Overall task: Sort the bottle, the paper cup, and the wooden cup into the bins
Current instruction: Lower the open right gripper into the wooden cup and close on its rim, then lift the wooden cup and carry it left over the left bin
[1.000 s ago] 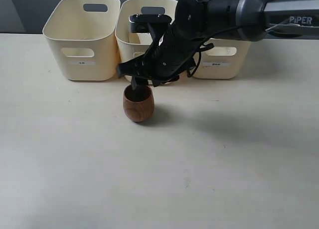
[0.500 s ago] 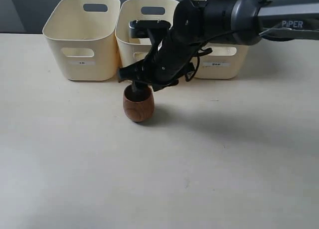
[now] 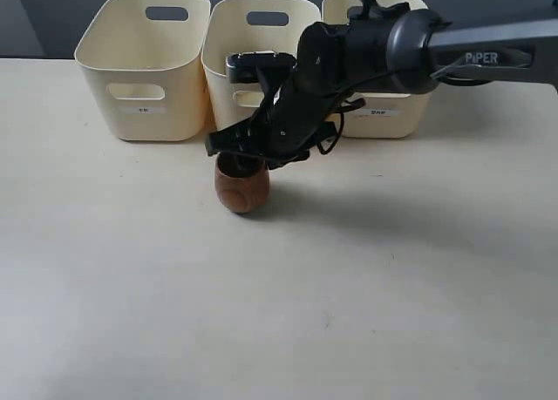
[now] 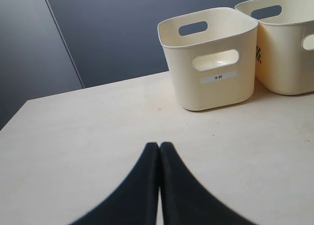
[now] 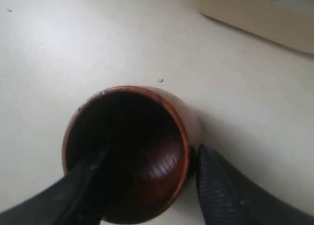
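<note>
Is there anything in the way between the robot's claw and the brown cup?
Nothing visible is. The right gripper is already at the wooden cup: one finger reaches inside the rim, the other sits just outside the wall. The table between the cup and the bins also looks free.

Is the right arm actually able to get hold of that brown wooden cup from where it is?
Probably yes. The right gripper is at the wooden cup with its jaws open across the rim, one finger inside the bowl and the other outside the wall. Nothing stands between them, and the cup sits upright on the table.
</note>
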`<move>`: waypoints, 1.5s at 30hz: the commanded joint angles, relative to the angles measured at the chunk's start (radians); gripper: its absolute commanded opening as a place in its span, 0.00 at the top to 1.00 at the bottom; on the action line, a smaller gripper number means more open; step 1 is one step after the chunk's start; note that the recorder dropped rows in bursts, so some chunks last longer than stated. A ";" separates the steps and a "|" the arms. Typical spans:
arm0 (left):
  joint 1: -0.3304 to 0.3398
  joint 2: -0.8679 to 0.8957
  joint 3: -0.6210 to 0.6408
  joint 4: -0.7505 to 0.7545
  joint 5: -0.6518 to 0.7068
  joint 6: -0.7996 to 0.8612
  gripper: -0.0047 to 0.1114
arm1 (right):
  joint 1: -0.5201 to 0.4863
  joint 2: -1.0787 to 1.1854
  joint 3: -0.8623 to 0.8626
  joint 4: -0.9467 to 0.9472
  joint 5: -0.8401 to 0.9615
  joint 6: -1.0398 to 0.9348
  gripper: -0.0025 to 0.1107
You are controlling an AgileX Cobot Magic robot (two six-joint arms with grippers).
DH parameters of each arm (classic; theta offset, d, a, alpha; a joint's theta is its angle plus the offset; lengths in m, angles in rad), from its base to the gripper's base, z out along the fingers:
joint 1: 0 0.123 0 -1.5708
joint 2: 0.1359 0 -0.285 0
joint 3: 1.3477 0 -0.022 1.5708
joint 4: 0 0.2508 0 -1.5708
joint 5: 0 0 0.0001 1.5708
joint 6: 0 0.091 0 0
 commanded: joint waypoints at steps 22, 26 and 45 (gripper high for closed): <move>-0.003 -0.005 0.001 0.000 -0.005 -0.002 0.96 | -0.001 0.035 -0.003 0.000 -0.066 0.001 0.98; -0.003 -0.005 0.001 0.000 -0.005 -0.002 0.96 | -0.001 0.007 -0.034 0.030 -0.061 -0.016 0.98; -0.003 -0.005 0.001 0.000 -0.005 -0.002 0.96 | 0.047 -0.058 -0.213 0.225 -0.423 -0.138 0.98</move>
